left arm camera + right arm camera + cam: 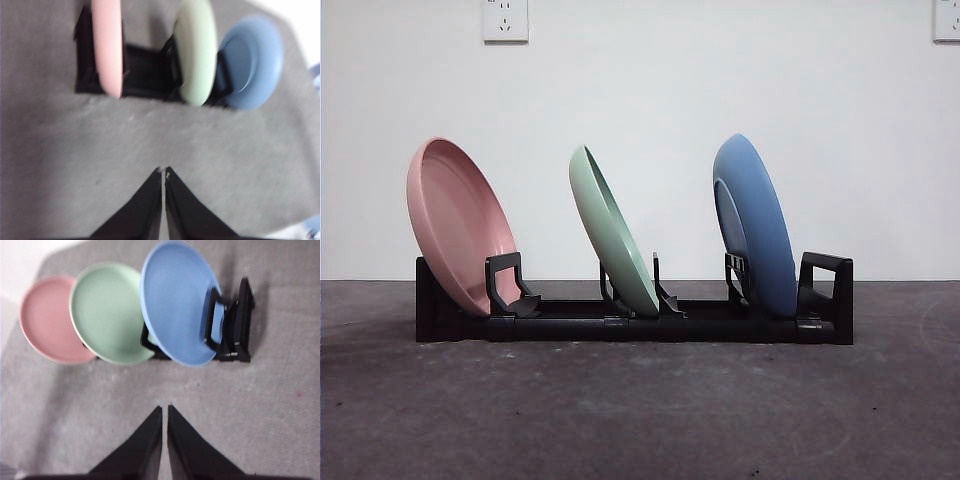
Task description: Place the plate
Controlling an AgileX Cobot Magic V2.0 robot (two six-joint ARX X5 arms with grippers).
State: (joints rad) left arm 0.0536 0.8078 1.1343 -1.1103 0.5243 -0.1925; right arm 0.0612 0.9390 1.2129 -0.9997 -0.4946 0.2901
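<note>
Front view: a round pink plate, pale green plate and blue plate lean in the black slotted rack on the grey bench; white wall sockets above. Left wrist: left tool clenched, empty. Right wrist: right tool clenched, empty, clear of the rack.

Low and level across the tabletop in front (near); steeply down from both wrists, sharing the rack.

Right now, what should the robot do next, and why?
Probably open both grippers and bring the right arm in toward the blue plate's end of the rack: the pink plate, green plate and blue plate all lean in the rack, and the left gripper and right gripper are shut and empty.
</note>
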